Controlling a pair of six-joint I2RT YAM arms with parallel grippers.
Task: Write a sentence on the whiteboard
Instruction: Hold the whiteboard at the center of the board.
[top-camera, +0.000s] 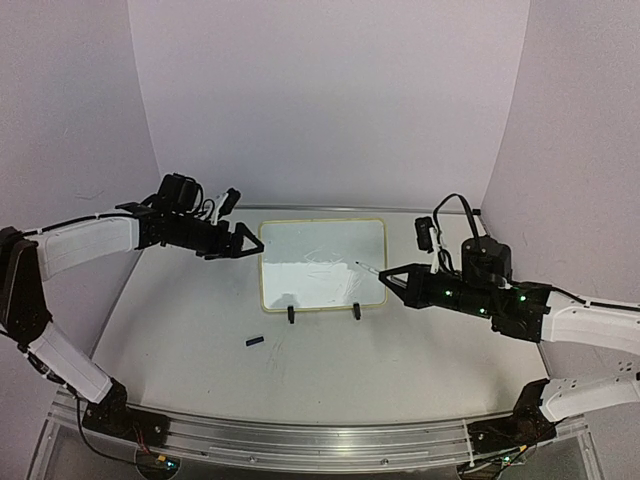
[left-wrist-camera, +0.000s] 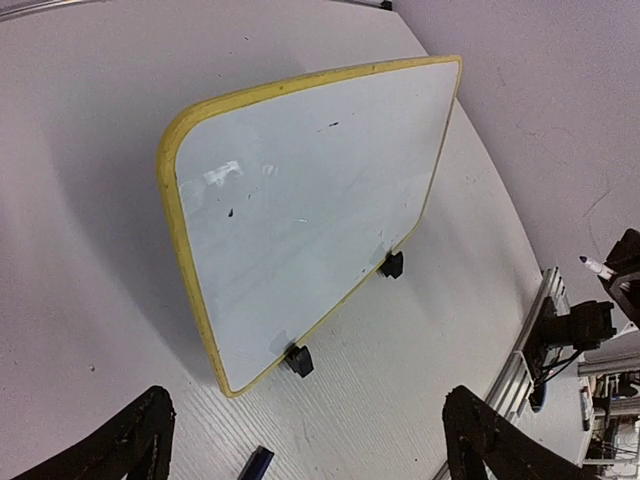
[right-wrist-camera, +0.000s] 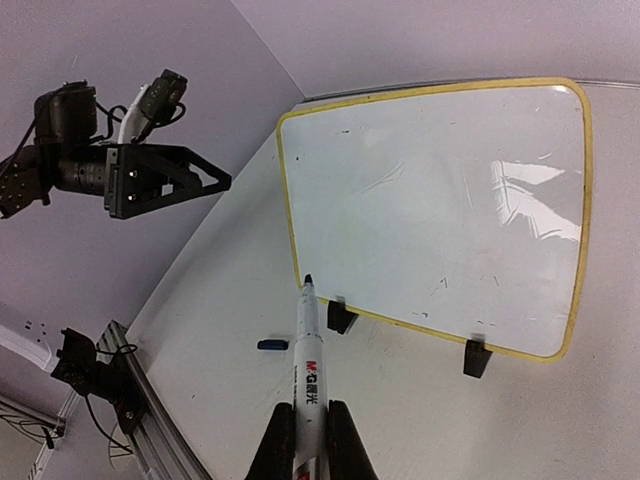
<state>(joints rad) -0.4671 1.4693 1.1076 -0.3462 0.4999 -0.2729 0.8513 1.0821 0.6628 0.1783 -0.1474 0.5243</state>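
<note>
The whiteboard stands tilted on two black clip feet at mid-table. Its face carries only faint smudges; no sentence is in view. My left gripper hovers open and empty just off the board's left edge. My right gripper is shut on a white marker, uncapped, with its dark tip pointing at the board's near edge. Whether the tip touches the board I cannot tell.
A small blue marker cap lies on the table in front of the board's left foot. Pale walls close in at the back and both sides. An aluminium rail runs along the near edge.
</note>
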